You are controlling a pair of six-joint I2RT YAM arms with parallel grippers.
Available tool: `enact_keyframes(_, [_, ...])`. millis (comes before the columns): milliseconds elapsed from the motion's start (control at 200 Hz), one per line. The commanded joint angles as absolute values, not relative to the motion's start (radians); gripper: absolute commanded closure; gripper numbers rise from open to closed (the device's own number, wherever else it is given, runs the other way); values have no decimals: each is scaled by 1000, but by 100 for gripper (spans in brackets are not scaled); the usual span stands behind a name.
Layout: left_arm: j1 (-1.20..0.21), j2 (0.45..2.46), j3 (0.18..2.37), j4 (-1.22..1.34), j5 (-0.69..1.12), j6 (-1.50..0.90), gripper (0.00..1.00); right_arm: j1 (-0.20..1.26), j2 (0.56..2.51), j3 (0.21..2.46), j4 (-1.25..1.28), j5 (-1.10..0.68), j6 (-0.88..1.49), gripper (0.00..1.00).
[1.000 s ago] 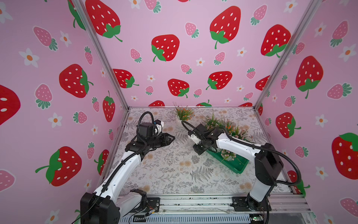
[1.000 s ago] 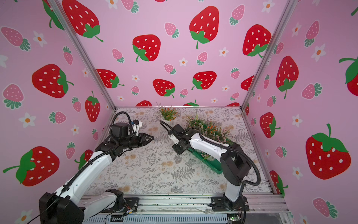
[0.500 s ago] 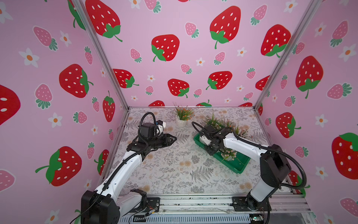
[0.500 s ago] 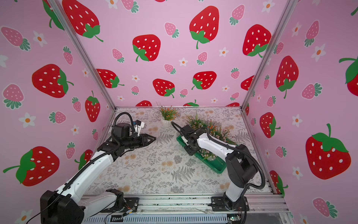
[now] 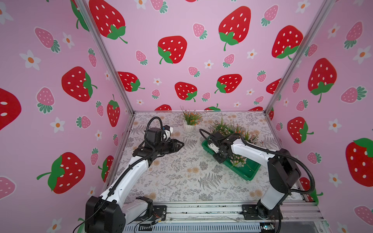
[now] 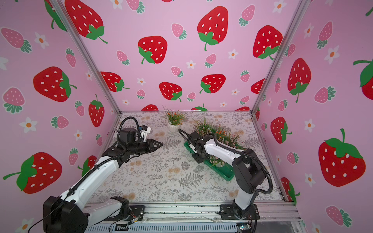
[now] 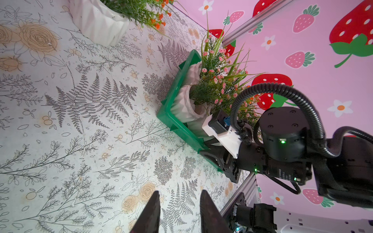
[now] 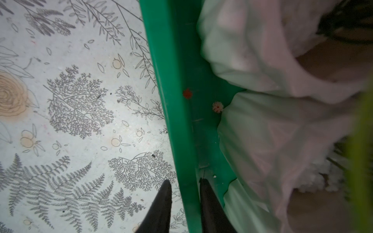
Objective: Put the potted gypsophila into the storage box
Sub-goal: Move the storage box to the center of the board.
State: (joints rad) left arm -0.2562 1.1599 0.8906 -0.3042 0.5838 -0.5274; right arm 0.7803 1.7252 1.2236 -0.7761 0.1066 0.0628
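The storage box is a shallow green tray on the right half of the table, holding white pots of pink and orange flowers. One potted gypsophila, a white pot with orange blooms, stands outside the box near the back wall. My right gripper straddles the box's long rim, one finger inside against the wall, one outside with a thin gap. My left gripper hovers open and empty over the table, left of the box.
Pink strawberry-printed walls with metal corner posts close in the table on three sides. The box lies slantwise, its far end near the middle of the table. Floral-patterned table surface stretches between the two arms and toward the front rail.
My right gripper has moved from the table left of the box toward the front and right, onto the box's long rim, and its jaws have narrowed. The left arm has barely shifted.
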Motion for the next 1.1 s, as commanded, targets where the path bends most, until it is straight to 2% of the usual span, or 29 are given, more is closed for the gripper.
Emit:
enact_keyframes(0, [-259,1155,892,-303,582,-520,64,780,1739,1206,-794,62,58,79])
enact_keyframes(115, [-258,1154,890,-302,575,-523,64,791,1740,1208,-791,37,77,90])
enact_keyframes(420, [-258,1141,852,-217,540,-574,64,847,1777,1287,-733,-29,180,96])
enact_keyframes(795, [-259,1146,859,-209,382,-540,64,915,1872,1438,-677,-103,266,94])
enact_keyframes(1096, [-255,1280,935,-234,276,-512,64,928,1848,1543,-681,-60,269,76])
